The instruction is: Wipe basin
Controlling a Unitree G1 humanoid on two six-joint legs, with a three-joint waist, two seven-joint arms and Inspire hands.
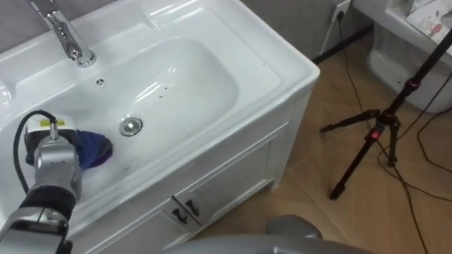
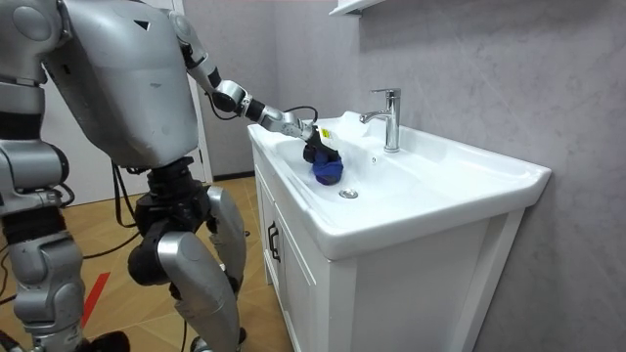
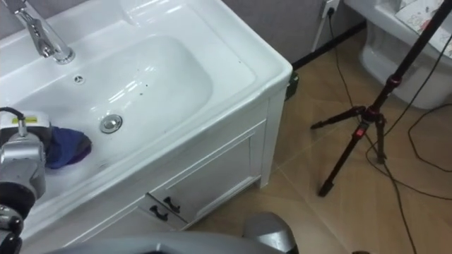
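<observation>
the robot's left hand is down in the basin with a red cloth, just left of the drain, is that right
Not quite: the cloth is blue, not red, as the left eye view shows. The rest holds: the left hand is down in the basin with it, just left of the drain.

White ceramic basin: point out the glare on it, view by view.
Left eye view: pale glare streaks inside the white ceramic basin, beyond the round metal drain; right eye view: the same streaks; room view: basin evenly lit, bright highlights on the chrome tap.
</observation>
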